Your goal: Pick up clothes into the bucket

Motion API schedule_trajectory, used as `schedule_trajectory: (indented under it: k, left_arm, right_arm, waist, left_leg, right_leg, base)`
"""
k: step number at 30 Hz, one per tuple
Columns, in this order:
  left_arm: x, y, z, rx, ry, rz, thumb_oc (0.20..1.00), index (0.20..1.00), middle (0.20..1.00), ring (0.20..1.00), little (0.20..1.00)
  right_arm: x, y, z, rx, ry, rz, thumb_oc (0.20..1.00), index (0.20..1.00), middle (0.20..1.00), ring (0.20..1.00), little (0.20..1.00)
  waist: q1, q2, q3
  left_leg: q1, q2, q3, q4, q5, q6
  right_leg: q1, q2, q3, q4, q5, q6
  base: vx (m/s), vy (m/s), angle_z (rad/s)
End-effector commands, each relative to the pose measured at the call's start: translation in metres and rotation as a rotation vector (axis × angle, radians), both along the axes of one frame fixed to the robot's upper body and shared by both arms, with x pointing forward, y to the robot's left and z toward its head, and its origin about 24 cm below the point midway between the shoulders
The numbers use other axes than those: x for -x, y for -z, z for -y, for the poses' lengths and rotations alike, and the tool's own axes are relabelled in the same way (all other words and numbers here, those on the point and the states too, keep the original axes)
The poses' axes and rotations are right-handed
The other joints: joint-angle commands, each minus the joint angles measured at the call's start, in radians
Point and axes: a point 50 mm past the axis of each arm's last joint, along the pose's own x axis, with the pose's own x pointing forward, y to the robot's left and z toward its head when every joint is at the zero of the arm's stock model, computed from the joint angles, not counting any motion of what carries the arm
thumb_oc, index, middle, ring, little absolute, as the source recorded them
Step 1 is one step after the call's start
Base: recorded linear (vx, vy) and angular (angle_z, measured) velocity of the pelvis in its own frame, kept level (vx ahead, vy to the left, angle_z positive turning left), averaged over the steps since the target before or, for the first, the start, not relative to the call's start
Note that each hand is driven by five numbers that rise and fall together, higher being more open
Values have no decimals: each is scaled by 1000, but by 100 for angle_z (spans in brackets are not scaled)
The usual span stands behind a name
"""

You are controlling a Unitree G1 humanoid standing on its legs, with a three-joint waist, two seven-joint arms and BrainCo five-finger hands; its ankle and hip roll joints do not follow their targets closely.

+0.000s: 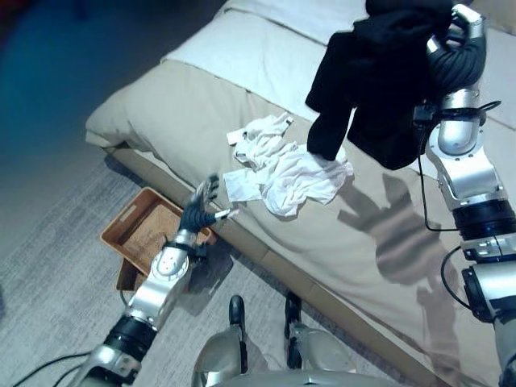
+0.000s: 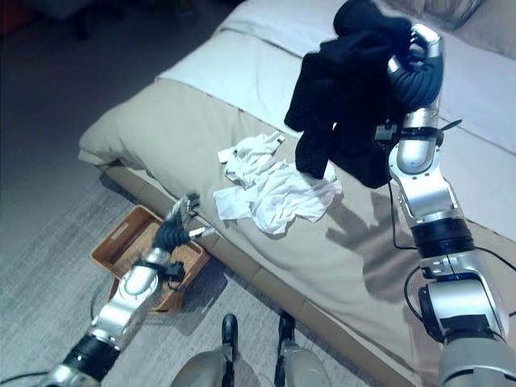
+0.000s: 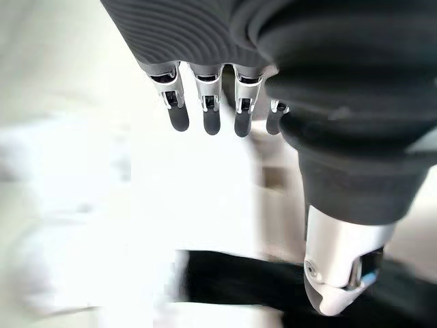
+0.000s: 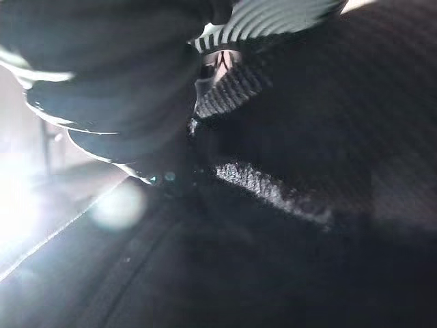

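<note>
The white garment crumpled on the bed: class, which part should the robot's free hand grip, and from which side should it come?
Probably the bunched ridge in the middle of the white garment, approached from above. It lies crumpled on the bed with raised folds, easier to pinch than flat edges. The left hand is open beside it; the right hand holds the black garment.

I see bed [image 1: 379,242] taking up most of view, running diagonally from upper middle to lower right. Beige cover [image 1: 161,113] over near part, corner hanging toward floor at left. Paler white sheet [image 1: 266,56] farther up, toward top. Bed base edge [image 1: 266,258] shows as tan strip under cover. Grey carpet [image 1: 56,226] on floor beside bed, faint woven texture. Upper left corner dark, floor there in shade. Strong light on bed, hard shadows across cover.
</note>
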Motion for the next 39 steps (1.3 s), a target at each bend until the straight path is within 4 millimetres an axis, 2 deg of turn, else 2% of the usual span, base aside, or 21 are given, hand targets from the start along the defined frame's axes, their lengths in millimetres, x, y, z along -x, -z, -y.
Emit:
schedule_trajectory:
  k: [1, 5, 10, 14, 16, 22, 27, 39]
  left_arm:
    - [-6, -6, 12, -43, 82, 45, 1000, 1000, 1000, 1000, 1000]
    - [-17, -32, 34, -75, 175, 119, 1000, 1000, 1000, 1000, 1000]
    - [-25, -46, 50, -141, 234, 162, 1000, 1000, 1000, 1000, 1000]
    - [-27, -46, 62, -172, 278, 161, 1000, 1000, 1000, 1000, 1000]
    - [-27, -46, 65, -174, 289, 159, 1000, 1000, 1000, 1000, 1000]
    - [-27, -44, 80, -203, 346, 147, 1000, 1000, 1000, 1000, 1000]
    - [-32, -39, 87, -205, 317, 130, 1000, 1000, 1000, 1000, 1000]
    - [-37, -28, 105, -220, 325, 85, 1000, 1000, 1000, 1000, 1000]
  right_arm:
    - [9, -16, -21, 83, -181, 24, 200, 200, 200, 200, 200]
    - [11, -4, -37, 186, -323, -89, 200, 200, 200, 200, 200]
    - [17, 5, -48, 308, -430, -199, 200, 200, 200, 200, 200]
    - [26, 9, -66, 393, -559, -244, 200, 200, 200, 200, 200]
    - [28, 9, -69, 397, -580, -246, 200, 200, 200, 200, 200]
    - [42, 9, -97, 420, -736, -218, 200, 200, 200, 200, 200]
    - [60, 8, -124, 385, -912, -173, 200, 200, 200, 200, 200]
    - [84, -2, -156, 258, -1126, -63, 200, 200, 200, 200, 200]
  waist:
    - [-14, -46, -148]
    - [-27, -42, -176]
    - [-37, -38, -198]
    - [-40, -38, -206]
    - [-40, -37, -207]
    - [-40, -32, -202]
    - [-38, -32, -196]
    - [-43, -21, -188]
  left_leg:
    - [23, -15, -17, 10, -65, -1]
    - [55, -7, -5, 7, -69, -5]
    - [79, -3, 4, 7, -74, -10]
    - [96, 0, 11, 8, -78, -12]
    - [98, 0, 11, 8, -79, -12]
    - [103, 0, 8, 9, -79, -9]
    - [100, -2, 4, 10, -78, -6]
    - [88, -16, 3, 21, -76, 10]
  right_leg:
    - [54, -44, -23, 16, -65, 84]
    - [84, -42, -21, 14, -70, 83]
    - [107, -41, -18, 12, -72, 84]
    - [123, -41, -16, 11, -73, 86]
    - [124, -41, -16, 11, -73, 86]
    - [131, -44, -16, 11, -72, 88]
    - [133, -49, -21, 13, -70, 89]
    - [118, -59, -7, 23, -59, 91]
  base:
    - [60, -17, -4]
    - [47, -17, -2]
    - [23, -6, -6]
    - [13, 0, -11]
    - [3, 1, -2]
    - [0, 0, 0]
    - [0, 0, 0]
    - [-9, 5, 0]
